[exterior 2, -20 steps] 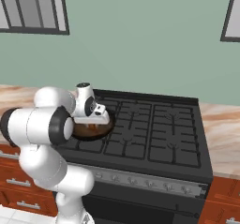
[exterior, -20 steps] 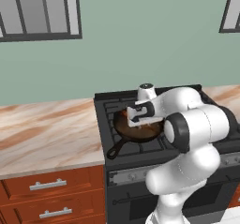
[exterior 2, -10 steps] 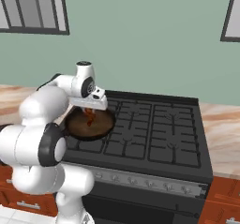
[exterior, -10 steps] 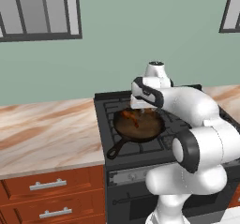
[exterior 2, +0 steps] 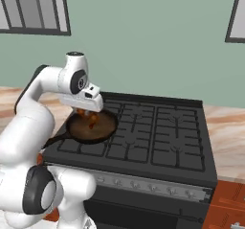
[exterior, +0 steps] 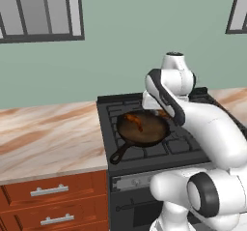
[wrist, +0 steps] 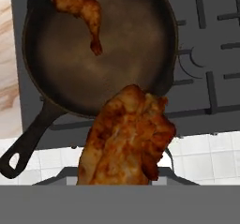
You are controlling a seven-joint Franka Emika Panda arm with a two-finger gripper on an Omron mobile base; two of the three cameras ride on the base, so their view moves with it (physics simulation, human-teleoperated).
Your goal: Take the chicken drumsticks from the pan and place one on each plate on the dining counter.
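The dark pan (exterior: pixel 144 129) sits on the stove's front left burner, its handle pointing toward the front left. One orange-brown chicken drumstick (wrist: pixel 80 8) lies in it near the far rim. My gripper (exterior 2: pixel 85 110) hangs just above the pan, shut on the other drumstick (wrist: pixel 126 141). That piece looms large at the bottom of the hand view and hides the fingertips. From the left base view the hand (exterior: pixel 159 110) is over the pan's right edge. The plates and the dining counter are out of view.
The black stove (exterior 2: pixel 153 137) with grates spreads to the right of the pan. A marble wall counter (exterior: pixel 43 133) over red-brown drawers (exterior: pixel 48 191) lies to the stove's left. A green wall with windows stands behind.
The gripper has risen out of the pan with a drumstick in its grip. The arm has folded back, and one drumstick has stayed in the pan.
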